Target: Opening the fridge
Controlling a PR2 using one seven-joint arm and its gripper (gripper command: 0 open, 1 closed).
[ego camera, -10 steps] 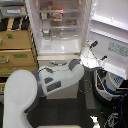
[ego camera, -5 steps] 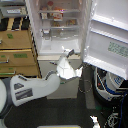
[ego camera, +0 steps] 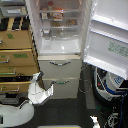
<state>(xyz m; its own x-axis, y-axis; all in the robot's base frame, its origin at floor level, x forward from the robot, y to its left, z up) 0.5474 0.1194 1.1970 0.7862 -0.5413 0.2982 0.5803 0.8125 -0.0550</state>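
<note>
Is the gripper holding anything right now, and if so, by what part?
Nothing is held. The gripper hangs in front of the fridge's lower drawers, apart from the handles; whether its fingers are open is too blurred to tell.

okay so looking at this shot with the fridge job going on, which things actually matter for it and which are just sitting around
Part of the job:
- the fridge, upper compartment exposed
- its open door, swung toward the exterior view's right
- the robot arm's claw, near the lower drawers

Just lying about:
- tan wooden drawer cabinet
- blue-and-white object on the floor under the door
</note>
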